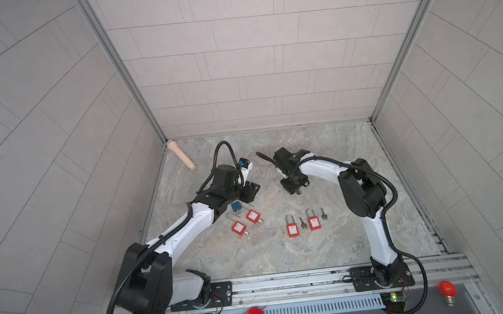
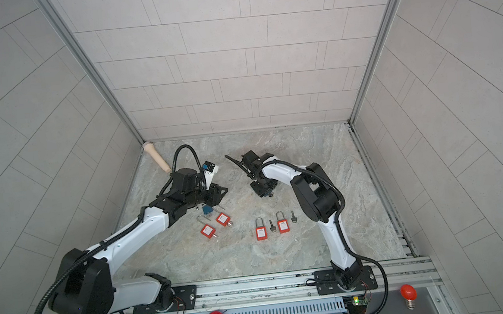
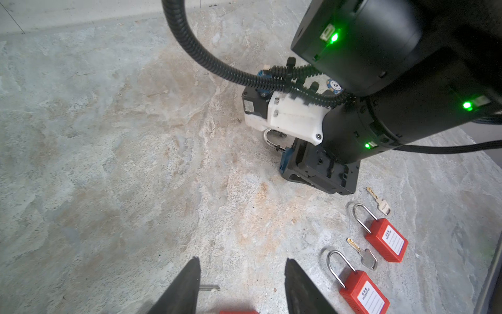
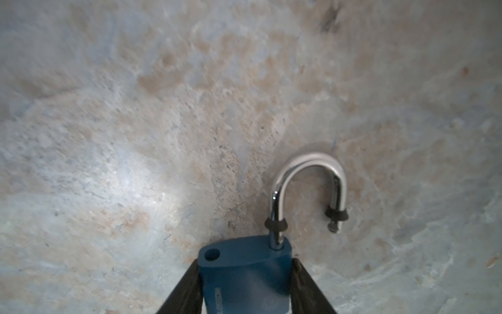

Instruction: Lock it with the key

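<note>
Left gripper (image 3: 243,262): fingers apart, empty, over the worktop (image 3: 108,163). Right gripper (image 4: 244,263): fingers pressed against both sides of the blue padlock (image 4: 244,282), mid-worktop, its shackle (image 4: 309,163) swung open. Loose key (image 1: 303,222): flat on the worktop just beside a red padlock (image 1: 292,230), apart from both grippers. Hazard: the smooth padlock body may twist or slip in the narrow hold when the shackle is pressed home, misaligning the hole.

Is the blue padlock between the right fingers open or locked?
Open: the blue padlock has its shackle swung round, free end out of the body, leaving the socket hole empty.
</note>
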